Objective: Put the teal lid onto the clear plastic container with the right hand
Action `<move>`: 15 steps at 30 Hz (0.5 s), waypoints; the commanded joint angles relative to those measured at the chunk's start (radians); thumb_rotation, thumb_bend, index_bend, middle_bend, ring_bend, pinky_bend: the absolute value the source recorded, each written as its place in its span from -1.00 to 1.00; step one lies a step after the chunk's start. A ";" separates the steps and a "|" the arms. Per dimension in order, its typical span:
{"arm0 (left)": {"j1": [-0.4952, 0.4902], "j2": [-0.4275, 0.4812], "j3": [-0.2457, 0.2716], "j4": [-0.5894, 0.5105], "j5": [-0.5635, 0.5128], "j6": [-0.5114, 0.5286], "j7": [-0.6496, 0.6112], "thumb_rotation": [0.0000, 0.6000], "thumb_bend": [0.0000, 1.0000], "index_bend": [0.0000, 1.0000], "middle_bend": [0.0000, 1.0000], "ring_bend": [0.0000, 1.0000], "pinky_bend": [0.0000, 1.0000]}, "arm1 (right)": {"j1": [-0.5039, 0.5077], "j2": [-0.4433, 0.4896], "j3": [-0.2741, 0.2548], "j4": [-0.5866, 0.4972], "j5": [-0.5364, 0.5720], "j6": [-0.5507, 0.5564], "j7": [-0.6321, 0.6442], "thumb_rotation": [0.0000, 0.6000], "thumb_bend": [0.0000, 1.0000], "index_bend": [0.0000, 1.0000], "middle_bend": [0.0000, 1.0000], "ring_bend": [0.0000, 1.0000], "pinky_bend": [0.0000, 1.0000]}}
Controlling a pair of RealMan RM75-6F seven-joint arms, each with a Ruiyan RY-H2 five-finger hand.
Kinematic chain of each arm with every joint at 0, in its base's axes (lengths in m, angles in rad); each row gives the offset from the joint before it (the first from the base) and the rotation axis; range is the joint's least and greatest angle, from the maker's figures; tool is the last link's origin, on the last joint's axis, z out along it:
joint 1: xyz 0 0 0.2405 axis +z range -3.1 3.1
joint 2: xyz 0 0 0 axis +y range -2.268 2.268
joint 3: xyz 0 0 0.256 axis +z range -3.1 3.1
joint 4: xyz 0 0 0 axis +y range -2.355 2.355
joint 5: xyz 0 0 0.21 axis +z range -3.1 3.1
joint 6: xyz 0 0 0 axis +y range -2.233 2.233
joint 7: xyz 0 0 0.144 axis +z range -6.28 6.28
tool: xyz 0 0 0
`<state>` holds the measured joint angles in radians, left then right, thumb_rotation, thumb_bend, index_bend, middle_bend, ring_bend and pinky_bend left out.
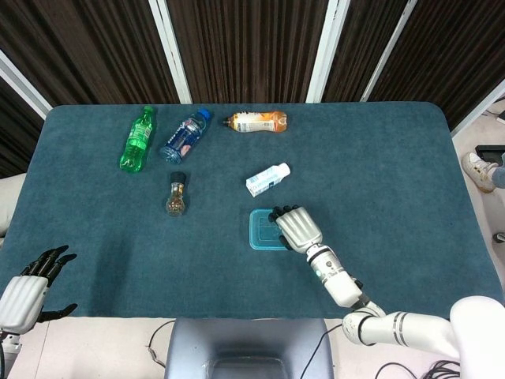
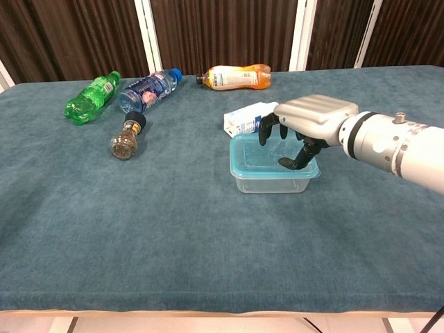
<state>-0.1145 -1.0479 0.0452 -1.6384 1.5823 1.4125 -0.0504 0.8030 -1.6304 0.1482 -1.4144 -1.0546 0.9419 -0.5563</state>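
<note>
Teal felt tabletop (image 2: 173, 229) spreads beneath the right hand (image 2: 305, 128), fingers curled down, pressing the teal lid (image 2: 258, 157) onto the clear plastic container (image 2: 270, 182) directly below. Seating step, seemingly; next calls for pressing evenly, then lifting clear.

Container (image 2: 272, 182) near desk (image 2: 208, 257) centre, lid (image 2: 250, 158) on it, right hand (image 2: 305, 125) on the lid. Carton (image 2: 244, 119) just behind container. Spice jar (image 2: 126, 141) to the left. 3 bottles along the far side: bottle 1 (image 2: 89, 98) leftmost, bottle 2 (image 2: 147, 90) beside it, bottle 3 (image 2: 233, 76) rightmost. Left hand (image 1: 31, 284) off the desk's near-left corner.
</note>
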 commanded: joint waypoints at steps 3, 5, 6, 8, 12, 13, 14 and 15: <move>0.000 0.001 0.000 0.000 0.000 0.001 -0.002 1.00 -0.12 -0.61 -0.83 -0.80 -0.50 | -0.003 -0.002 -0.006 0.012 -0.005 -0.011 0.020 1.00 -0.20 -0.07 -0.23 -0.24 0.04; 0.000 0.001 0.000 0.000 0.001 0.001 -0.003 1.00 -0.12 -0.61 -0.83 -0.80 -0.50 | -0.004 -0.003 -0.008 0.018 -0.006 -0.016 0.031 1.00 -0.20 -0.08 -0.23 -0.24 0.03; 0.001 0.001 0.000 0.001 0.001 0.002 -0.004 1.00 -0.12 -0.61 -0.83 -0.80 -0.50 | -0.005 -0.003 -0.009 0.020 -0.007 -0.018 0.035 1.00 -0.20 -0.08 -0.23 -0.24 0.03; 0.001 0.001 0.000 0.001 0.002 0.003 -0.004 1.00 -0.12 -0.61 -0.83 -0.80 -0.50 | -0.006 -0.003 -0.011 0.025 -0.008 -0.022 0.043 1.00 -0.20 -0.08 -0.23 -0.24 0.03; 0.001 0.001 0.000 0.001 0.002 0.003 -0.005 1.00 -0.12 -0.61 -0.83 -0.80 -0.50 | -0.008 -0.004 -0.013 0.032 -0.011 -0.027 0.057 1.00 -0.20 -0.08 -0.23 -0.25 0.03; 0.001 0.001 0.000 0.001 0.002 0.003 -0.005 1.00 -0.12 -0.61 -0.83 -0.80 -0.50 | -0.008 -0.004 -0.014 0.033 -0.013 -0.028 0.059 1.00 -0.20 -0.08 -0.23 -0.25 0.03; 0.001 0.002 0.001 0.001 0.002 0.004 -0.005 1.00 -0.12 -0.61 -0.83 -0.80 -0.50 | -0.009 -0.004 -0.014 0.034 -0.016 -0.027 0.062 1.00 -0.20 -0.08 -0.23 -0.25 0.03; 0.001 0.002 0.001 0.001 0.003 0.004 -0.006 1.00 -0.12 -0.61 -0.83 -0.80 -0.50 | -0.010 -0.004 -0.015 0.034 -0.019 -0.026 0.064 1.00 -0.20 -0.08 -0.23 -0.25 0.03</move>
<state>-0.1130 -1.0463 0.0457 -1.6375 1.5849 1.4167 -0.0565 0.7937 -1.6343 0.1338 -1.3811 -1.0726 0.9157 -0.4930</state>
